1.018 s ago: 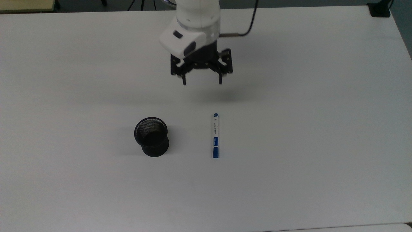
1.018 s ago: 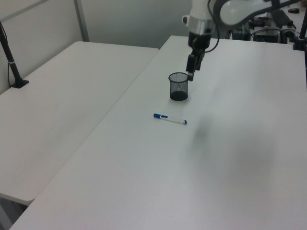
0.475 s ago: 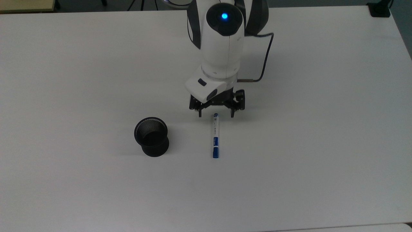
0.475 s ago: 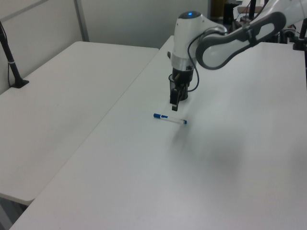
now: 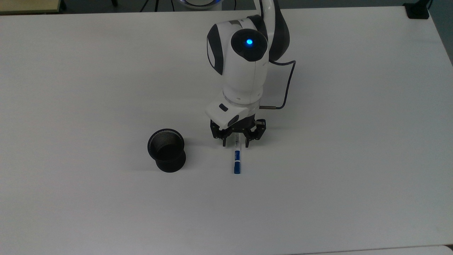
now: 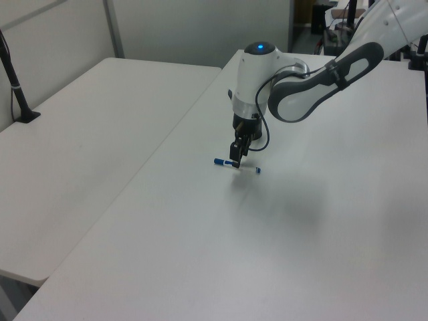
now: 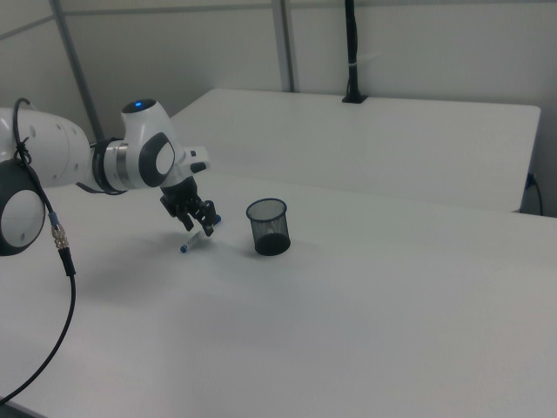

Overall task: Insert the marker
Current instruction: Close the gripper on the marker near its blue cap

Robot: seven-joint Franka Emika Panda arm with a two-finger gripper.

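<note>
The marker [image 5: 236, 161] lies flat on the white table [image 5: 318, 184], a white barrel with a blue band and blue cap. My gripper [image 5: 235, 144] is down over the barrel's far half, open, with one finger on each side and the upper end hidden under it. In the left view the gripper [image 6: 234, 161] stands on the marker [image 6: 250, 168] close to its blue cap. The black mesh cup [image 5: 166, 149] stands upright at the top view's left of the marker. In the right view the gripper [image 7: 202, 228] hangs over the marker [image 7: 186, 246], with the cup [image 7: 267, 226] beside it.
The arm's cable [image 5: 288, 85] loops at the top view's right of the wrist. A black block [image 5: 417, 10] sits on the table's far right corner. A second table [image 6: 80, 134] adjoins, with a black post [image 6: 13, 73] clamped on it.
The arm swung from the table's far side toward the marker and came down. The gripper now straddles the barrel, and the gap between its fingers looks narrower. Marker and cup have not moved.
</note>
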